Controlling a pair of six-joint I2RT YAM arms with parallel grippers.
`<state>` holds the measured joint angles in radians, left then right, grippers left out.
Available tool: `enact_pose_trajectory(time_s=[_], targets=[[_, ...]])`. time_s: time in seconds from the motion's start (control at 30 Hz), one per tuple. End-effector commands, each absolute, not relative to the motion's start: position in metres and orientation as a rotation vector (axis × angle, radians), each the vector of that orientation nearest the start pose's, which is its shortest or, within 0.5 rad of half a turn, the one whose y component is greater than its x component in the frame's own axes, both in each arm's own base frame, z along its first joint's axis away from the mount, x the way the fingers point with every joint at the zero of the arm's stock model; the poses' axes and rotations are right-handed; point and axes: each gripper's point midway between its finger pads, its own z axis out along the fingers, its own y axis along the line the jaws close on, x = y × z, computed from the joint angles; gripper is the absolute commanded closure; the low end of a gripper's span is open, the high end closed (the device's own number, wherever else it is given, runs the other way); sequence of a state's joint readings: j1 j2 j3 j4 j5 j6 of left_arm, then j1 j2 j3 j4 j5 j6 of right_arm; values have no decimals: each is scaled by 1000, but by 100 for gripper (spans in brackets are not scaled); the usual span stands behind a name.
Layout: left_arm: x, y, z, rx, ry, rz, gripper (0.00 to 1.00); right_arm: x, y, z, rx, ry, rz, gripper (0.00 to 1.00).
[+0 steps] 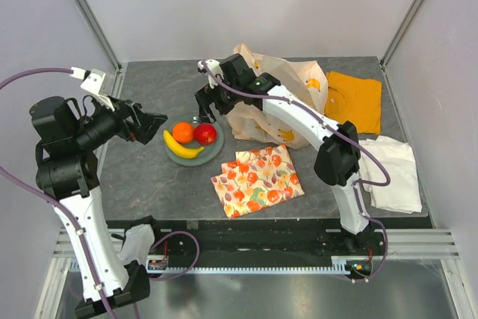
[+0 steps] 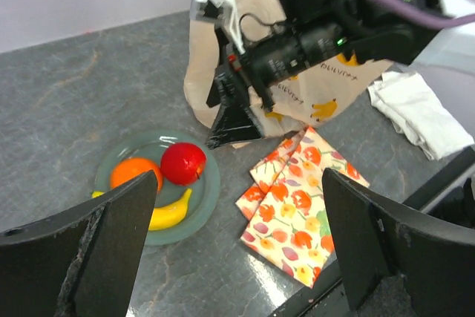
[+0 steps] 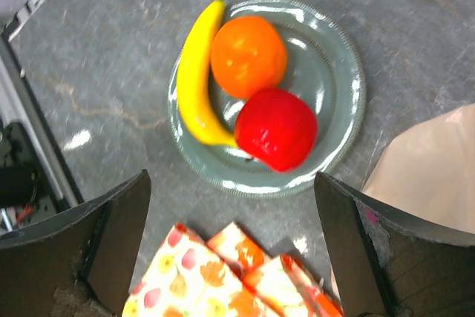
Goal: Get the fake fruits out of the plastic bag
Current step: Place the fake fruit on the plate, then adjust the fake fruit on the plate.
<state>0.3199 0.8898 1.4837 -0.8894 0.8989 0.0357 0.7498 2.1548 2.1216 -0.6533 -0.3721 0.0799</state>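
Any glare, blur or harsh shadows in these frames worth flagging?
Right wrist: white glare spots on the green plate and the table, banana tip slightly soft. Left wrist: its own jaws loom dark and unfocused, red apple in focus. Top external: even light, only faint shadows.

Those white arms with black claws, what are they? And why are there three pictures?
They are two robot arms fixed to a table. One picture looks down from above; the other two come from a camera on each wrist. The left gripper and the right gripper are both open, holding nothing. On the table sit a green plate with a banana, an orange and an apple, a plastic bag, a fruit-patterned cloth, an orange cloth and a white cloth.
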Motion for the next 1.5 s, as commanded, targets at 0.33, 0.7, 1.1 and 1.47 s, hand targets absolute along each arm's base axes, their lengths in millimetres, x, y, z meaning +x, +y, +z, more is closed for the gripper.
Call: enact_pose_trajectory(time_s=[0.33, 0.7, 1.1, 1.47], targets=[[268, -96, 260, 927, 2110, -428, 1, 312, 353, 297, -1180, 1928, 940, 2], [351, -106, 167, 1336, 2233, -244, 7, 304, 282, 363, -1064, 1821, 772, 2], [385, -142, 118, 1489, 2265, -253, 15, 314, 253, 355, -972, 1864, 744, 2], [388, -129, 101, 1655, 2269, -114, 18, 333, 245, 348, -895, 1903, 780, 2]])
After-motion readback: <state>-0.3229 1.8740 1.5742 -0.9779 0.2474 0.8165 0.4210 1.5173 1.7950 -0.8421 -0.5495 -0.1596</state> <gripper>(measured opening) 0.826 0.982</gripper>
